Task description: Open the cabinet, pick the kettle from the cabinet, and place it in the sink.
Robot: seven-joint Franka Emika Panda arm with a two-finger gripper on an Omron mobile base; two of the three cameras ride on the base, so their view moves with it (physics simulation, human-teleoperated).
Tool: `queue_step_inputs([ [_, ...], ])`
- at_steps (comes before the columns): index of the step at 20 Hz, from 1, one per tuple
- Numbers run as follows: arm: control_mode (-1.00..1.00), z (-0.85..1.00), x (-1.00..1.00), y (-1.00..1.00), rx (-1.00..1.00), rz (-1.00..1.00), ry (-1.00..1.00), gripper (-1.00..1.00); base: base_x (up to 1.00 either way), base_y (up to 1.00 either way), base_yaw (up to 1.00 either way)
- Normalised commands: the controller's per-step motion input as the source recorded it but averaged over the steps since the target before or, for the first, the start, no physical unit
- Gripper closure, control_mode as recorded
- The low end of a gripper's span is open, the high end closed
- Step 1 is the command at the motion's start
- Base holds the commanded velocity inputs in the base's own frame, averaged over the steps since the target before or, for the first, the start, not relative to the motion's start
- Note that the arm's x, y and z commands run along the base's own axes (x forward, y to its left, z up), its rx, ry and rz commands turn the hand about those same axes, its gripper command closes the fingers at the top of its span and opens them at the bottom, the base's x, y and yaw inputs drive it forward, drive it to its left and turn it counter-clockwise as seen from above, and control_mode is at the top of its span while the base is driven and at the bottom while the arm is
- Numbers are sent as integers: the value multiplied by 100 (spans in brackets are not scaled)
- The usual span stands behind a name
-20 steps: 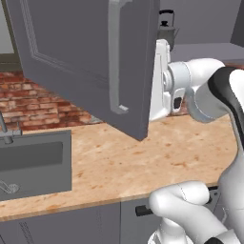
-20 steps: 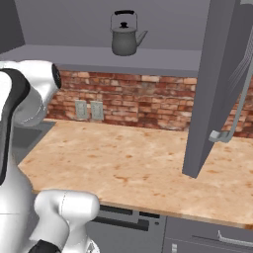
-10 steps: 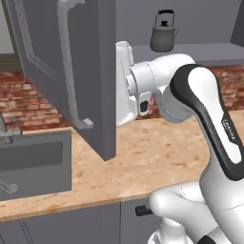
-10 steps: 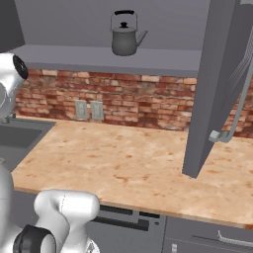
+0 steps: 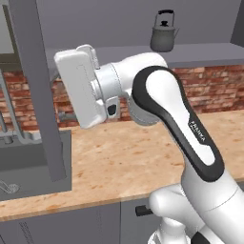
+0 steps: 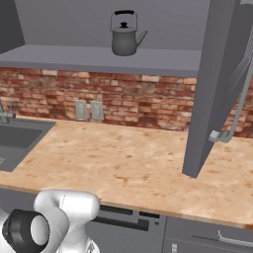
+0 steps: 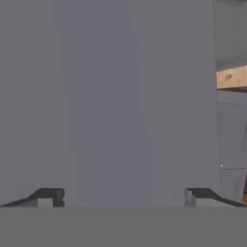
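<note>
Grey-silver kettle (image 5: 163,32) stands upright on the open cabinet (image 6: 99,58) shelf, above and to the right of my gripper (image 7: 123,197), whose fingers are spread wide and empty, facing the left door (image 5: 40,90).

A red brick wall (image 6: 148,106) runs behind the light wood-grain table (image 6: 128,168), well beyond the jaws. Two grey wall outlets (image 6: 89,109) sit side by side on the brick. Grey base cabinets (image 6: 207,237) with drawer handles stand below the table's front edge.
</note>
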Motion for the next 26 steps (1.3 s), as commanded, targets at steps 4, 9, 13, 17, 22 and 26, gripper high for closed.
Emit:
queue_step_inputs([
  [4,-100,0,0,-16,0,0,-4,-100,0,0,0],
  [9,-100,0,0,-39,-1,0,-6,-100,0,0,0],
  [13,-100,1,0,-49,-3,0,-10,-100,0,0,0],
  [17,-100,4,0,-52,-10,-4,-17,-100,0,0,0],
  [22,-100,2,1,-44,-18,-13,-22,-100,0,0,0],
  [26,-100,3,3,-43,-19,-14,-19,-100,0,0,0],
])
